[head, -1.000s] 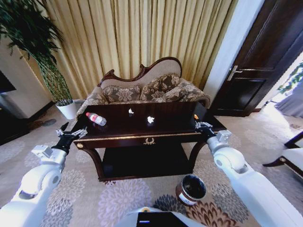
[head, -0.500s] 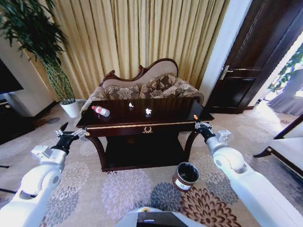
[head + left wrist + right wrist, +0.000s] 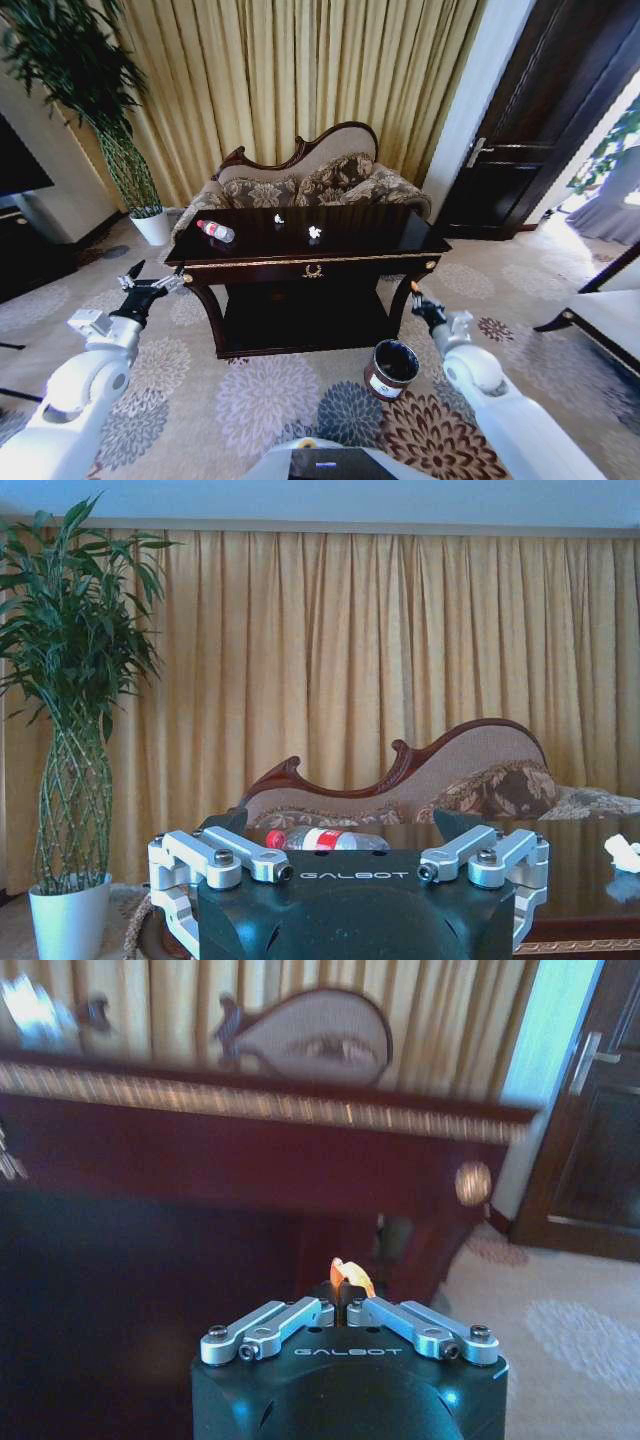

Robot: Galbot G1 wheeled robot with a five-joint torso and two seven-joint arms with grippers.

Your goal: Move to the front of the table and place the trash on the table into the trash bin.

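Bottle (image 3: 215, 231) and scraps (image 3: 314, 232) lie on the table (image 3: 300, 262); bin (image 3: 391, 369) sits right of me. My left gripper (image 3: 150, 283) is wide open, empty. My right gripper (image 3: 419, 300) is closed, low beside the table leg. I might bump it.

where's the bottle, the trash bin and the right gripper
bottle (image 3: 215, 231): head view, on its red label, lying on the table's left end.
trash bin (image 3: 381, 379): head view, on its outer wall, on the carpet.
right gripper (image 3: 418, 296): head view, at its fingertips, beside the table leg.
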